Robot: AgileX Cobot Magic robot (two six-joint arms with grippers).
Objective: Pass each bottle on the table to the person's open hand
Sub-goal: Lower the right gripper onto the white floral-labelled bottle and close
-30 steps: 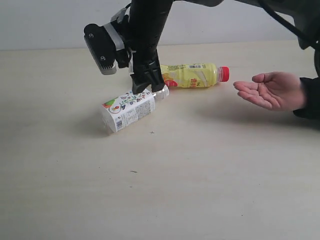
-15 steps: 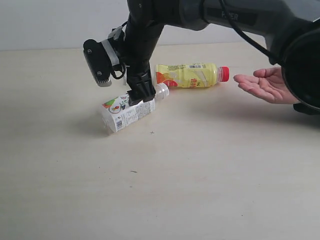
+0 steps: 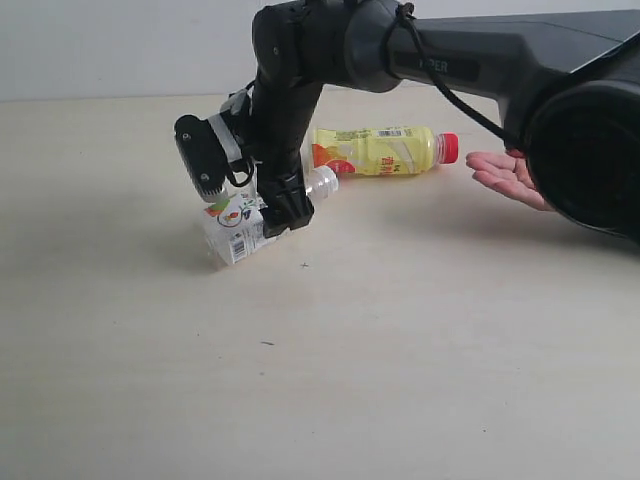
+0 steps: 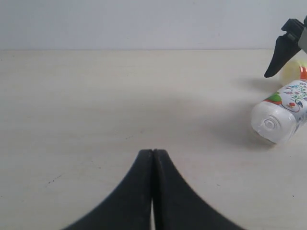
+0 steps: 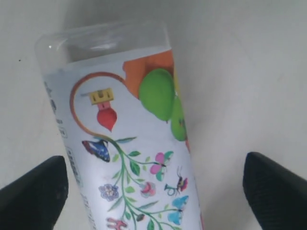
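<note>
Counting across the table (image 3: pixel 400 360), two bottles were seen, both laid on their sides: the pictured bottle (image 3: pixel 238 230), clear with a white illustrated label, and the yellow-labelled bottle (image 3: pixel 380 150), closed with a red cap. The yellow-labelled bottle was found just behind and to the right of the pictured bottle, its label end near that bottle's clear neck; contact between them could not be judged.

One open hand (image 3: pixel 505 172) was held palm up well to the right of the pictured bottle, partly covered by the dark arm (image 3: pixel 480 60). Two grippers were counted. The right gripper (image 3: pixel 284 214) was set over the pictured bottle, with its fingers (image 5: pixel 33 191) spread wide to either side of the label and no contact shown. The left gripper (image 4: pixel 152 191) was seen well apart from the pictured bottle, fingers pressed together on nothing.

The middle of the pictured bottle was hidden by the right gripper in the exterior view. On its label, green rounded shapes, a red bulb, flowers and butterflies were drawn; the small print could not be read. On the arm above, letters ending in "PER" were made out.
</note>
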